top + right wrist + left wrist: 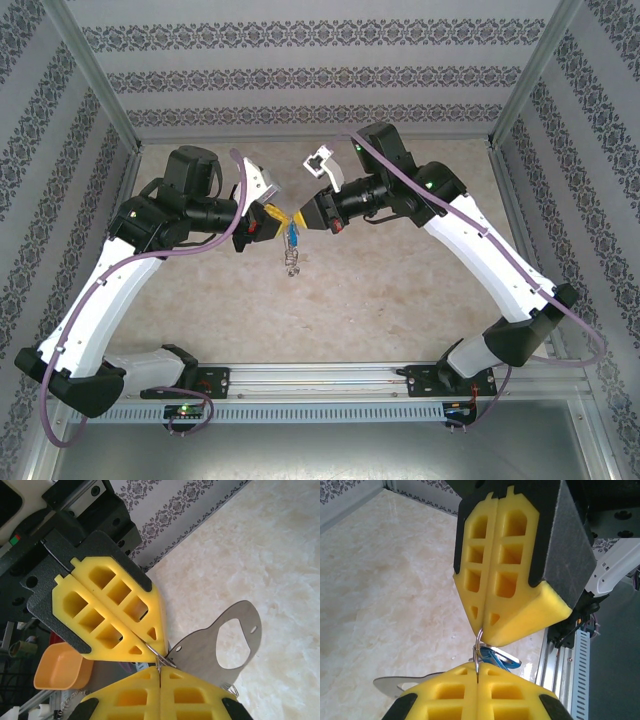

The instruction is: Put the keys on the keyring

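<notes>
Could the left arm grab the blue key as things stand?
Probably not: the left gripper is shut on the keyring, as is the right gripper, and the key hangs beside the closed jaws.

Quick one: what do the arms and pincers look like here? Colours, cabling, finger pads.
Both arms match: the left arm and right arm have white link shells with black joints and bases. A purple cable runs along each. The left pincer and right pincer are alike too: yellow wedge-shaped pads moulded with rectangular pockets, backed by black shells.
</notes>
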Robot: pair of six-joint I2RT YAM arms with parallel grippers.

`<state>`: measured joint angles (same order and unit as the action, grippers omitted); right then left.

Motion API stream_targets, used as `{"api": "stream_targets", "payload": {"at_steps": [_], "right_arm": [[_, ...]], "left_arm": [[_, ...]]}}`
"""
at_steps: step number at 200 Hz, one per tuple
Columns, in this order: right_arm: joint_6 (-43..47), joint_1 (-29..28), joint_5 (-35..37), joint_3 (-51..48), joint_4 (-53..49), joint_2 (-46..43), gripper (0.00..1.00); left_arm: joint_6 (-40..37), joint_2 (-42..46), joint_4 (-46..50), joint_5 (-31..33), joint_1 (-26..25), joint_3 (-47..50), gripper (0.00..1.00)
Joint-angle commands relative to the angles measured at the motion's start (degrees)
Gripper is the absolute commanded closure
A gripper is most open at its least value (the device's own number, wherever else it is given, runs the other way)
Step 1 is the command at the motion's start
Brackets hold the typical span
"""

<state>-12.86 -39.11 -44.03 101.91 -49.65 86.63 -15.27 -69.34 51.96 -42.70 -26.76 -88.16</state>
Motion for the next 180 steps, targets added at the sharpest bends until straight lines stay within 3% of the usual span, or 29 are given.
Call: {"api": "stream_targets", "payload": {"at_steps": [1,180], "right_arm": [[-1.32,0.93,0.4,2.0,-0.19,0.89,1.0],[-2.16,1.95,0.61,3.52,-6.02,4.16,1.0]], "left_arm": [[-2.44,0.24,1.24,-1.01,-1.58,-2.6,1.0],[-3.55,0.35,1.76,-1.11,-3.07,-3.47,1.0]]}}
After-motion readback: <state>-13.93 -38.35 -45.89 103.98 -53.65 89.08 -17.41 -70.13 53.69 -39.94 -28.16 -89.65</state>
